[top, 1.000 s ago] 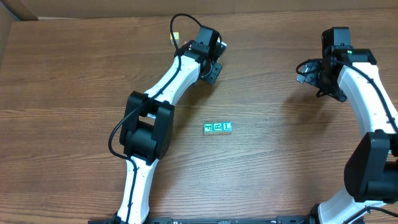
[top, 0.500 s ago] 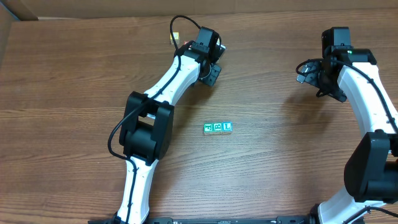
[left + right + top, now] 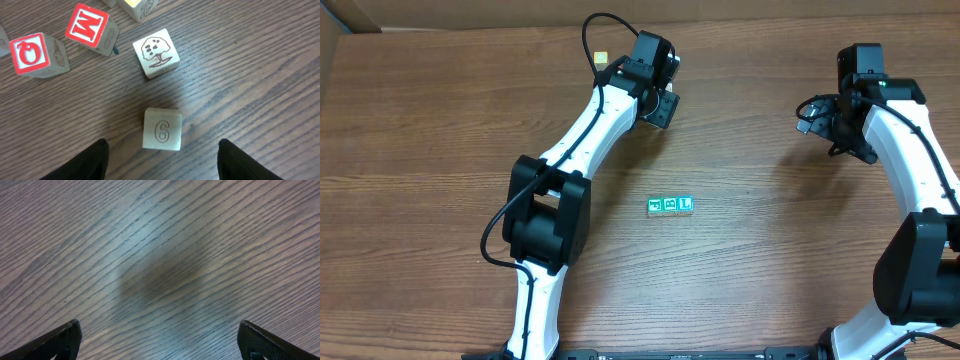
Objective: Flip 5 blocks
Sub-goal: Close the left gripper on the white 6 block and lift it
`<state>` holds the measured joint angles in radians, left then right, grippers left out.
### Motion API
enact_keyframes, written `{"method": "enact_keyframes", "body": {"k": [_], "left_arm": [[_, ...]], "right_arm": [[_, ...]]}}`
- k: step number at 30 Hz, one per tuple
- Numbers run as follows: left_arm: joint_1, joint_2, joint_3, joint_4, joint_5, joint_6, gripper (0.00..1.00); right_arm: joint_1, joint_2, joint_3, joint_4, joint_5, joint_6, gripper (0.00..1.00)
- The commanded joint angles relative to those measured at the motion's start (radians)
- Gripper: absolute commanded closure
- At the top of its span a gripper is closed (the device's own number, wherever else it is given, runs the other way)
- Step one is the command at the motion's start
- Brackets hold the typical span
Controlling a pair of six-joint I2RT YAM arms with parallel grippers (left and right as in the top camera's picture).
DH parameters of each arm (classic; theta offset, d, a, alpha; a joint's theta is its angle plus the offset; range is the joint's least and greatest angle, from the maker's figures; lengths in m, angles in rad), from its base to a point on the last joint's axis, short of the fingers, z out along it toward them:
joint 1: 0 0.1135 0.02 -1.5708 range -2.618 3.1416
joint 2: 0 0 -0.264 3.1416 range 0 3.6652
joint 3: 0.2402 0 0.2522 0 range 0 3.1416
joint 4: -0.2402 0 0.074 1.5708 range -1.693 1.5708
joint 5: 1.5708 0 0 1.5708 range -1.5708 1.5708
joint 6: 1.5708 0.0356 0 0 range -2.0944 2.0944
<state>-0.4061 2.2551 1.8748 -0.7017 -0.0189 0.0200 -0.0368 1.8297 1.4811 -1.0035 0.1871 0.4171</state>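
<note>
Three teal-faced blocks (image 3: 670, 205) lie in a touching row at the table's middle. In the left wrist view a white block marked 6 (image 3: 162, 129) rests on the wood just ahead of my left gripper (image 3: 162, 167), which is open and touches nothing. A second white block with a tree drawing (image 3: 156, 52) lies farther out. From overhead, the left gripper (image 3: 661, 108) sits at the far centre of the table. My right gripper (image 3: 160, 345) is open over bare wood and appears at the far right (image 3: 817, 118) in the overhead view.
Two red-faced cubes (image 3: 30, 52) (image 3: 92, 29) lie at the left of the left wrist view, and a pale cube (image 3: 137, 6) is cut off by the top edge. A yellow cube (image 3: 603, 58) sits beside the left arm's wrist.
The left arm's elbow has swung to the left and its gripper head has shifted slightly toward the far edge. The teal row and the right arm have not moved.
</note>
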Motion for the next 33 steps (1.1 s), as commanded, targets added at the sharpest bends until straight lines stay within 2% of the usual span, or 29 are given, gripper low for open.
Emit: {"method": "enact_keyframes", "body": {"k": [1, 11, 14, 23, 33], "left_arm": [[0.002, 0.042, 0.012, 0.015, 0.011, -0.02, 0.39], [0.002, 0.093, 0.012, 0.062, 0.008, -0.02, 0.44], [0.002, 0.094, 0.012, 0.093, 0.011, -0.02, 0.49], [0.003, 0.102, 0.011, 0.072, 0.008, -0.017, 0.51], [0.005, 0.122, 0.013, 0.098, 0.008, -0.018, 0.59]], "right_arm": [[0.001, -0.017, 0.013, 0.006, 0.002, -0.006, 0.0], [0.001, -0.017, 0.013, 0.006, 0.002, -0.006, 0.0], [0.001, -0.017, 0.013, 0.006, 0.002, -0.006, 0.0], [0.001, -0.017, 0.013, 0.006, 0.002, -0.006, 0.0], [0.001, -0.017, 0.013, 0.006, 0.002, -0.006, 0.0]]}}
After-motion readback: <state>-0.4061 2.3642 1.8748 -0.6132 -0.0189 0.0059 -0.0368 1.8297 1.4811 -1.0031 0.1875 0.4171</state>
